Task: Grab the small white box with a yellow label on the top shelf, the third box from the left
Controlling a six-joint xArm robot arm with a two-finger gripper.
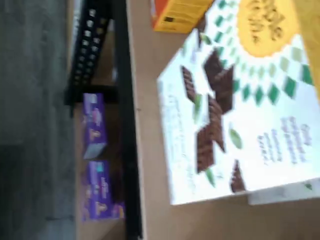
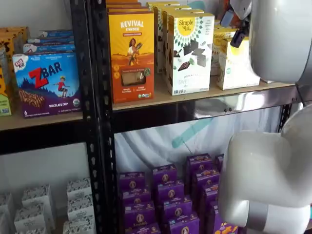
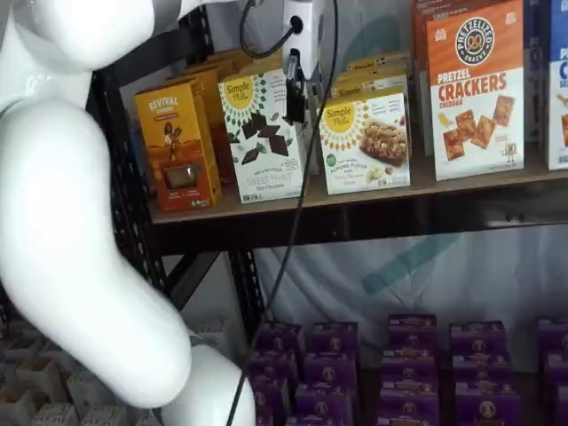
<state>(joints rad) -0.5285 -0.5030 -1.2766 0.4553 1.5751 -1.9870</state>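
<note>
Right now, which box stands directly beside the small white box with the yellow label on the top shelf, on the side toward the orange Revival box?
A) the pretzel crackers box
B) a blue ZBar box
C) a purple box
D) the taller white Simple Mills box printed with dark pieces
D: in a shelf view the taller white box stands between the orange Revival box and the small white box on the top shelf.

So the short white cardboard box with the yellow round logo (image 3: 366, 140) sits tight between the taller white box printed with dark pieces (image 3: 264, 135) on its left and the orange-and-white crackers box (image 3: 476, 90) on its right. Open air above its top, front side is clear too.
</note>
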